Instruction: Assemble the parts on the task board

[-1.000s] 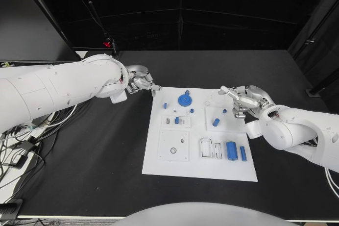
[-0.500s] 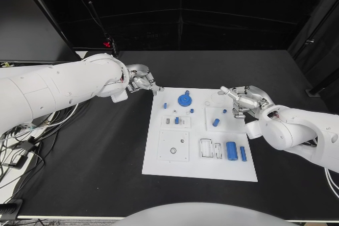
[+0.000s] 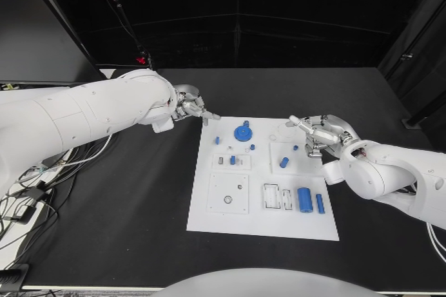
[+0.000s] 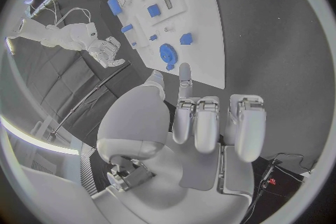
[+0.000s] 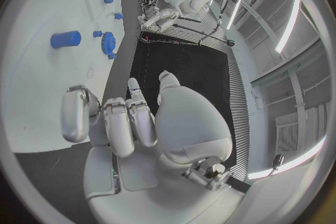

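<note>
Several blue parts lie spread over the task board [image 3: 263, 220], which sits in the middle of the table [image 3: 121, 200] — a gear-shaped piece [image 3: 243, 131] near the board's far edge, a few small pegs [image 3: 218, 140] just beside it, a short cylinder [image 3: 284, 161] toward the right edge, and a larger cylinder [image 3: 305, 198] with a slim bar [image 3: 319, 203] close to the near right corner. Some recesses on the near half look unfilled, so my reading is that the assembly is at an early stage, with most pieces yet to be seated; which small pegs are already fixed in place I cannot tell. The left hand [image 3: 191, 108] hovers off the board's far left corner, over the bare table, its fingers [image 4: 209, 126] curled loosely inward with one finger stretched toward the gear — nothing is in its grasp. The right hand [image 3: 319, 134] hangs at the board's right edge, near the far corner, fingers [image 5: 115, 123] likewise folded in around nothing, one fingertip pointing across the board
</note>
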